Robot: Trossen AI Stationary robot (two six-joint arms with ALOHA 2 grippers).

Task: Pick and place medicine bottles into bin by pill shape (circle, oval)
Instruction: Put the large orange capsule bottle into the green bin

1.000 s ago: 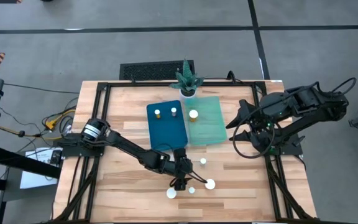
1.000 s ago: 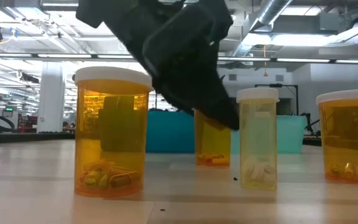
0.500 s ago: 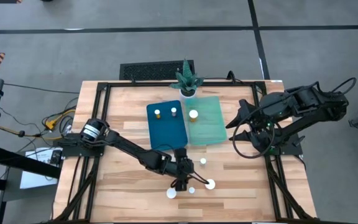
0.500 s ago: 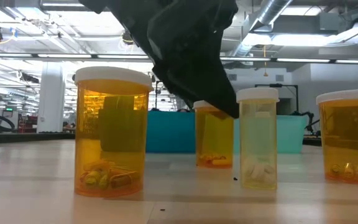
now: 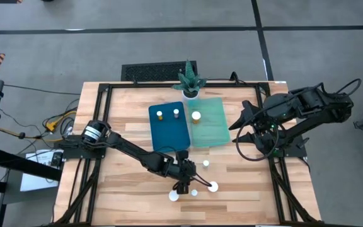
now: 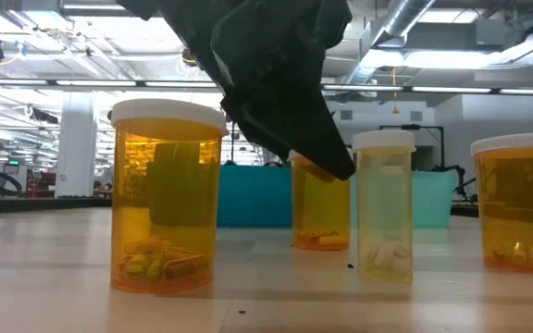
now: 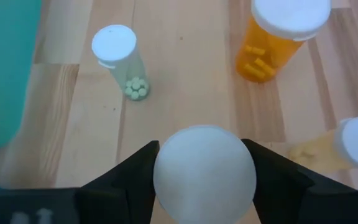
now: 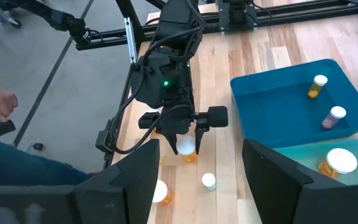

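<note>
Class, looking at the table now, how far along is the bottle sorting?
Done: two bottles in the blue bin, one bottle in the green bin. In hand: the left gripper clasps a white-capped bottle. Left: four loose bottles nearby. The right gripper waits open at the table's right side.

The left arm is reaching from the table's nine o'clock side toward six o'clock, its wrist bending down so the left gripper (image 5: 183, 185) is pointing at the tabletop, its two fingers (image 7: 132, 177) pressing against a medicine bottle (image 7: 204, 173) between them. The right arm is waiting folded at three o'clock, the right gripper (image 5: 239, 129) standing spread, holding nothing.
</note>
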